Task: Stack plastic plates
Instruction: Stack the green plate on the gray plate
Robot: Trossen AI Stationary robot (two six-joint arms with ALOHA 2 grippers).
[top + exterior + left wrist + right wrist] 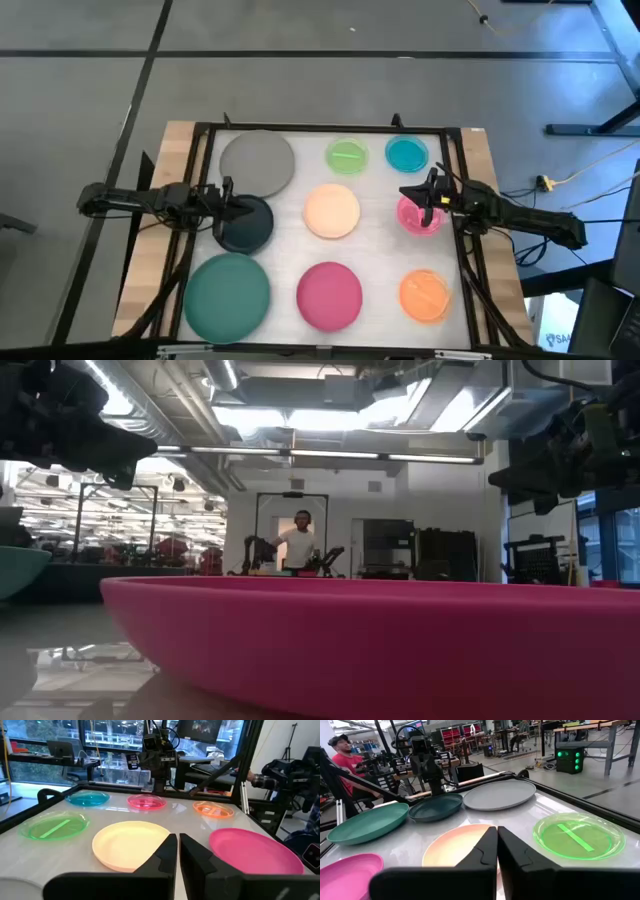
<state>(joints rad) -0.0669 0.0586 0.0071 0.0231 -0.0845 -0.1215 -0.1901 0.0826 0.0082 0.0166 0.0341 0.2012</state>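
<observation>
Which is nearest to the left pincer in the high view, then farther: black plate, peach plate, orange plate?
From the left pincer:
1. Black plate, directly beside it.
2. Peach plate, at the table's centre.
3. Orange plate, on the right arm's side, near corner.

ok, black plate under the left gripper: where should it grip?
Probably the raised rim. The black plate lies flat, so only its upturned edge gives the fingers purchase. The left gripper is shut above its left edge; open it and take the rim there, one finger inside. The grey plate crowds the far side.
</observation>
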